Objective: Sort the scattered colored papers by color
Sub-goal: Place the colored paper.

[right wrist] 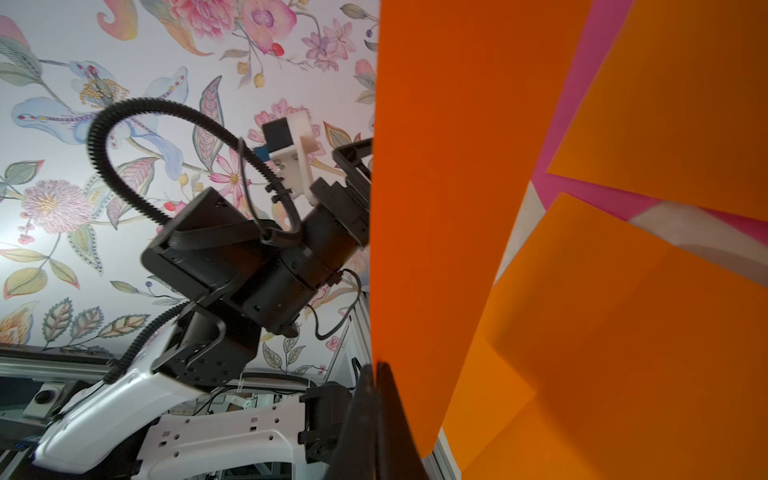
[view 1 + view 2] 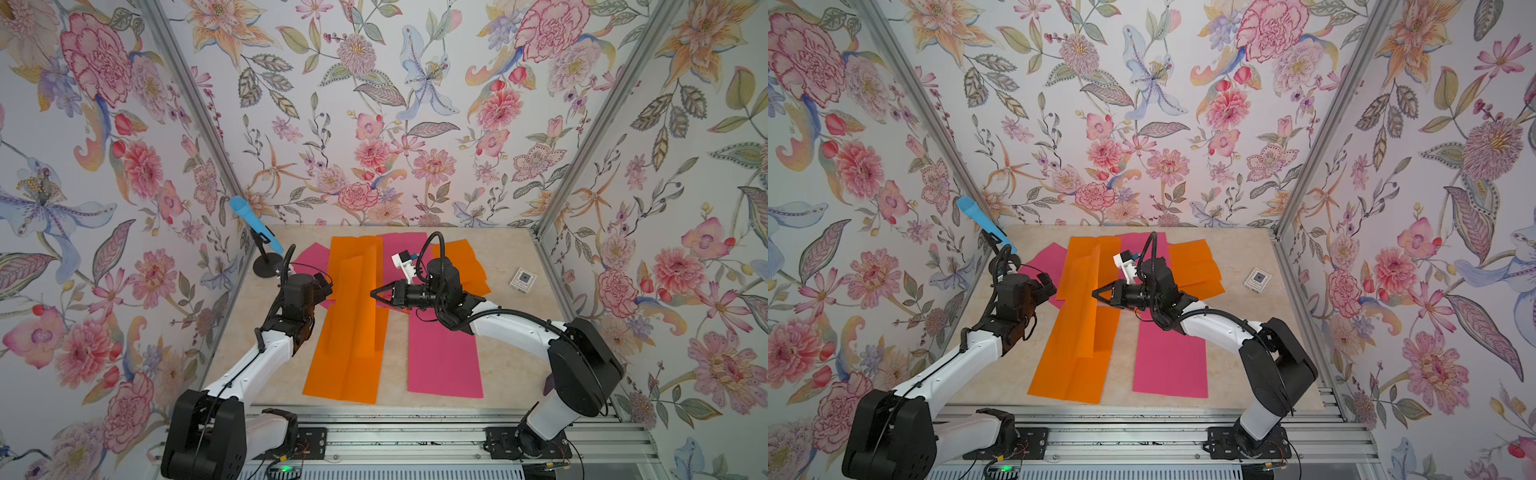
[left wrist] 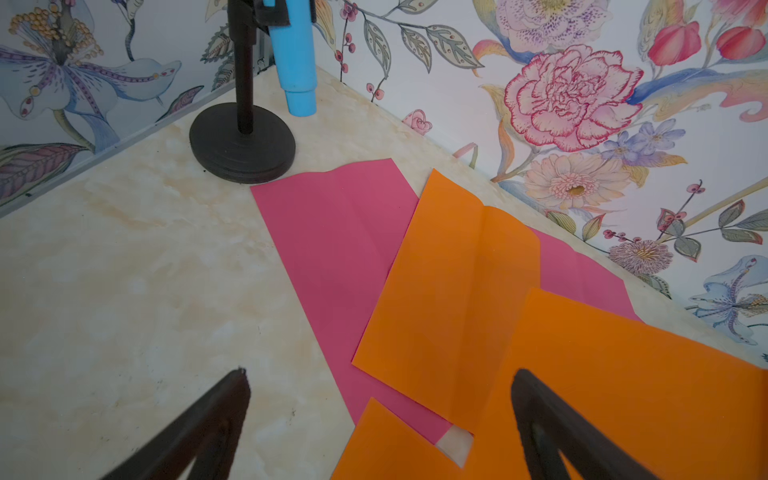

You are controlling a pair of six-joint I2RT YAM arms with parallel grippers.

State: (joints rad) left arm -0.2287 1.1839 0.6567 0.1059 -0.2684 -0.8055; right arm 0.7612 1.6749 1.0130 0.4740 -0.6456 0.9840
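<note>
Right fingers (image 1: 368, 419) pinch raised bright orange paper sheet (image 1: 436, 208); left fingers (image 3: 208, 419) wide, empty. Hot pink paper sheets (image 2: 391, 243) at 12 o'clock lie unsorted.

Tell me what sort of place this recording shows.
Probably a staged robot test booth: floral wallpaper panels in aluminium framing, a marble-look tabletop, left arm and right arm bolted to a rail.

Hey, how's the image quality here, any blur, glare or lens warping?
Both top views: even light, no glare, wide-lens splay of the frame posts. Left wrist view: the left hand blurs up close. Right wrist view: the orange sheet in the right hand looms large, soft.
</note>
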